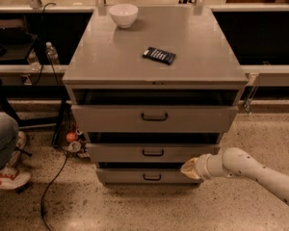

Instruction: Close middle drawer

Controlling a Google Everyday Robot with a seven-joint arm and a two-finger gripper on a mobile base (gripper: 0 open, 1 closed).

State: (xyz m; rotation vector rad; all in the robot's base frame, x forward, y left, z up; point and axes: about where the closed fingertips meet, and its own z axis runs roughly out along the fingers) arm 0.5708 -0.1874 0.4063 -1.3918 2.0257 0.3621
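The grey cabinet (154, 57) has three drawers. The middle drawer (135, 153) has a low grey front and a small dark bar handle (153, 152). Its front stands a little forward of the cabinet, with a dark gap above it. My gripper (187, 168) comes in from the lower right on a white arm. Its tip is at the right part of the middle drawer's front, at its lower edge. The top drawer (154, 118) has a taller front and bigger handle. The bottom drawer (144, 176) is low and narrower.
A white bowl (123, 14) and a dark flat device (159, 55) lie on the cabinet top. A person's leg and shoe (5, 162) are at the left on the speckled floor. A cable (53, 186) runs across the floor. Shelving and a water bottle (51, 54) stand behind.
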